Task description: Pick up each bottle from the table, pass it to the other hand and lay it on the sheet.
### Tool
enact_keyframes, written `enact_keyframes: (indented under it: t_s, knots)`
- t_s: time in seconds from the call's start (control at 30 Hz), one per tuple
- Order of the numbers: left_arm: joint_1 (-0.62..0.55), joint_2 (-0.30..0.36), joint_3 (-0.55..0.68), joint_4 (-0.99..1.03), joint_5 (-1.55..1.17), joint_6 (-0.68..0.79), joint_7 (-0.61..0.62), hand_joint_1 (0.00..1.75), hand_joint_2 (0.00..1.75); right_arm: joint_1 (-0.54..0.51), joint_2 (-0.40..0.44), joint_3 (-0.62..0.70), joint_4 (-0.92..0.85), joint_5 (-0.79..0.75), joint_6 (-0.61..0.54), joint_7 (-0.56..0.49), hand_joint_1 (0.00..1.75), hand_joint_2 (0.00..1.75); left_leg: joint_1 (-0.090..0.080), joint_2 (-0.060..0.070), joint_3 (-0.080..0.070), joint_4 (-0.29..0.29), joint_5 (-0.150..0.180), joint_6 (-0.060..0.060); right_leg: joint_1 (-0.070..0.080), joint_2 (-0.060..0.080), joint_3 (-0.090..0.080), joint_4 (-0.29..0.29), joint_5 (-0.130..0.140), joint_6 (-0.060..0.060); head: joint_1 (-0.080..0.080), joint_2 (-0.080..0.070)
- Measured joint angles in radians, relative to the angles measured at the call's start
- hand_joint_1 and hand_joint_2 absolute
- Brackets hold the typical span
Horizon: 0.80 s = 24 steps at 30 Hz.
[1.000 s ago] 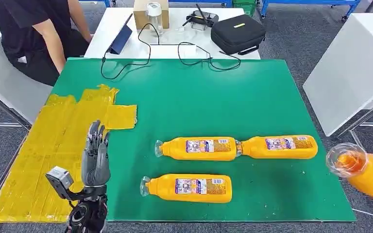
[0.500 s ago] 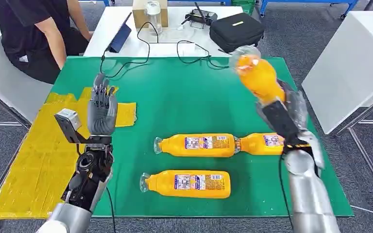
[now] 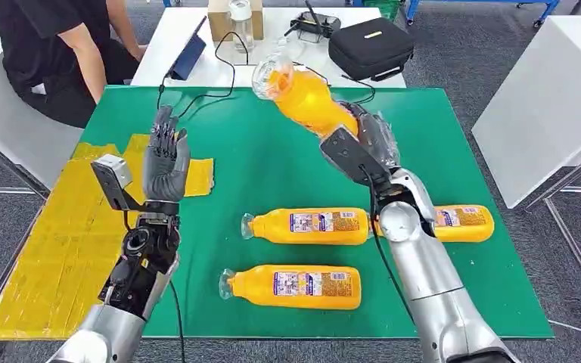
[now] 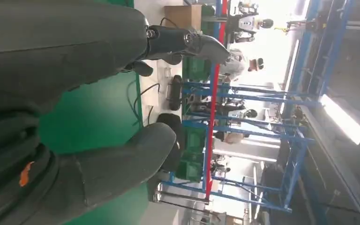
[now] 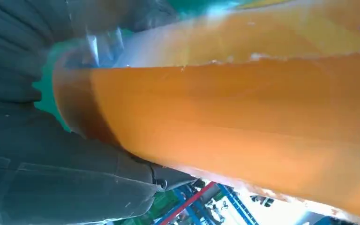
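Observation:
My right hand (image 3: 361,144) grips an orange bottle (image 3: 302,97) by its base and holds it tilted above the green mat (image 3: 287,159), neck pointing up and to the left. The right wrist view shows that bottle (image 5: 243,122) close up against my dark fingers (image 5: 51,178). My left hand (image 3: 165,160) is raised over the mat's left side, fingers straight and apart, holding nothing. Thumb and fingers (image 4: 122,159) stand spread in the left wrist view. Three more orange bottles lie on the mat: one in the middle (image 3: 310,227), one to its right (image 3: 461,222), one nearer me (image 3: 295,287). The yellow sheet (image 3: 68,234) lies at the left.
A person in black (image 3: 53,53) sits at the far left. Behind the mat a white table (image 3: 174,45) carries a black case (image 3: 369,47), a box, a jar, a controller and cables trailing onto the mat. A white block (image 3: 545,113) stands at the right.
My right arm has swung the bottle up from the right edge to above the mat's far middle. My left hand has risen from the front edge and moved forward.

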<state>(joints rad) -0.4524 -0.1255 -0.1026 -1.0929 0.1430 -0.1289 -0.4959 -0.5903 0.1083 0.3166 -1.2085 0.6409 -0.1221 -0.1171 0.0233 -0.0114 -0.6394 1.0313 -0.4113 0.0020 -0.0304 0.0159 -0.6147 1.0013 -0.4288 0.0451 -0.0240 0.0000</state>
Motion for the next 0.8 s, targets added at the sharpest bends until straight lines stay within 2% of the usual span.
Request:
enact_keyframes:
  t_s: [0.2,0.37,0.8]
  knots:
    - [-0.009,-0.005,-0.012,0.0,0.094,-0.097,0.029,0.0,1.75,-0.023,0.02,0.013,0.027,0.006,0.007,0.015,1.75,1.75,0.0,0.0,0.0,0.0,0.0,0.0,0.0,0.0,0.0,0.0,0.0,0.0,0.0,0.0]
    - [-0.008,-0.009,-0.048,-0.01,0.209,-0.203,0.053,0.0,1.75,-0.044,0.053,0.01,0.091,0.014,0.002,-0.016,1.75,1.75,0.0,0.0,0.0,0.0,0.0,0.0,0.0,0.0,0.0,0.0,0.0,0.0,0.0,0.0]
    - [0.043,-0.031,-0.125,-0.105,0.238,-0.202,0.057,0.0,1.75,-0.09,0.118,0.002,0.22,0.016,-0.005,-0.051,1.75,1.75,0.0,0.0,0.0,0.0,0.0,0.0,0.0,0.0,-0.001,0.0,0.0,0.0,0.0,0.0]
